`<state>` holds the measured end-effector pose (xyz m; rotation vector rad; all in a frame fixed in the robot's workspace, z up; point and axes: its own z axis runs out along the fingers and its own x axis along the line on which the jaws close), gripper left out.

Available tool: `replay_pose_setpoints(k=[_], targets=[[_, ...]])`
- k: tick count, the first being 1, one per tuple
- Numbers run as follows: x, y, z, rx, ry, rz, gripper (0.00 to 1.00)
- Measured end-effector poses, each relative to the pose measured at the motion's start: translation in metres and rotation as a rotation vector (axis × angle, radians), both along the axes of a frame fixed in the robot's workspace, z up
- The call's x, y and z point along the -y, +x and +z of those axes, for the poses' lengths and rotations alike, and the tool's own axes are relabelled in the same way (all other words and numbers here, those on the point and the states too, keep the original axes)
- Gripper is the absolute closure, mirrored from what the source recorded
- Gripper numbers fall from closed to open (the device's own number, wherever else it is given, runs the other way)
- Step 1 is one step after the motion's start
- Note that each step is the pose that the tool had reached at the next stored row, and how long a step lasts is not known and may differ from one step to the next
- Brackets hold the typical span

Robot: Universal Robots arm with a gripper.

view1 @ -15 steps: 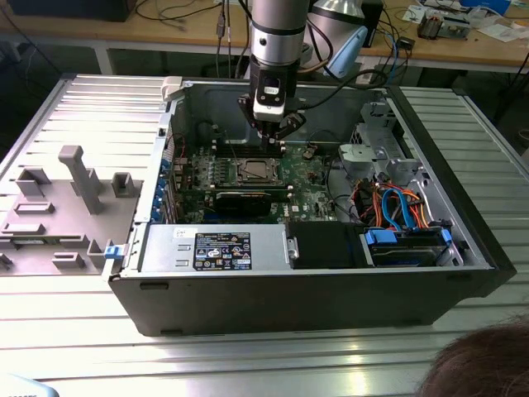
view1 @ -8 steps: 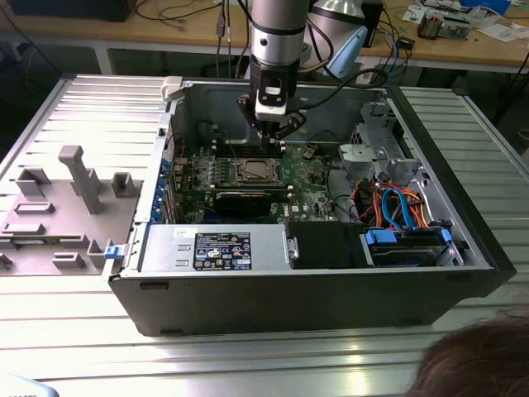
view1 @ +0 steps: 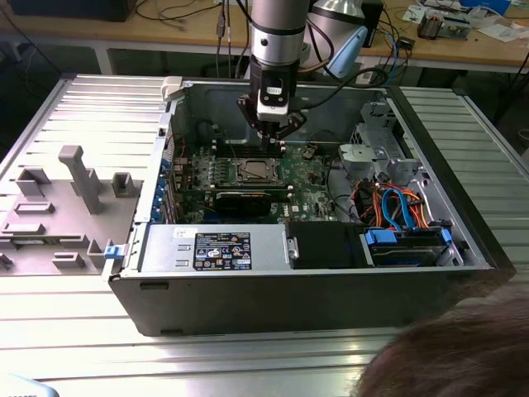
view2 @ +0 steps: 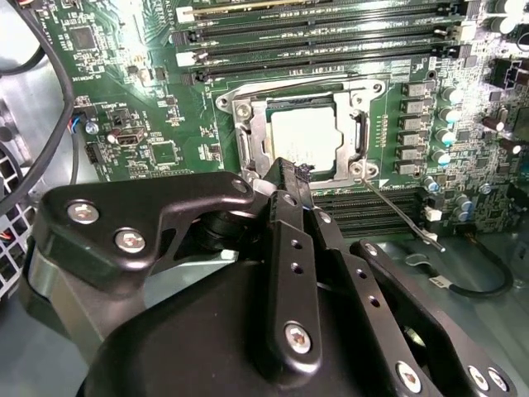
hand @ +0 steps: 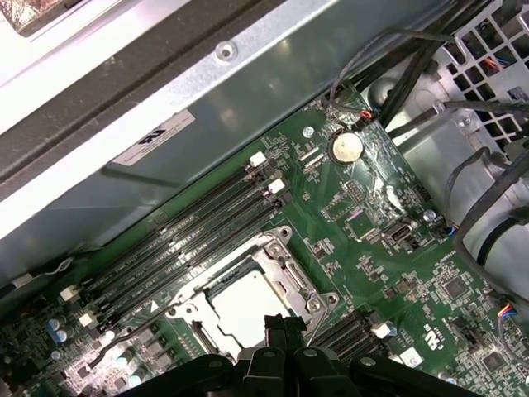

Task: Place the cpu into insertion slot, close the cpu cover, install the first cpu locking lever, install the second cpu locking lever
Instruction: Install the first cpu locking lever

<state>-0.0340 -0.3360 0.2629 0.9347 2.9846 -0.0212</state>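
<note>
Closest of all, the black tool is seen clenched shut, with nothing held, at one corner of the cpu cover. Whether the cover is touched cannot be told. The cpu is seated in place on the green board, and the cover is laid down around it. One thin lever is seen sticking out sideways.

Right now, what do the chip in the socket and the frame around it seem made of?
The cpu top looks like matte grey metal: a dull, even sheen. The cpu cover looks like brighter silver metal, maybe steel: glinting edges.
</note>
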Motion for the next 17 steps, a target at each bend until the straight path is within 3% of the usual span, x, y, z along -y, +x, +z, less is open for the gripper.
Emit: replay_pose_setpoints(k=[17], targets=[[0.0, 0.0, 0.0, 0.0, 0.0, 0.068, 0.89]])
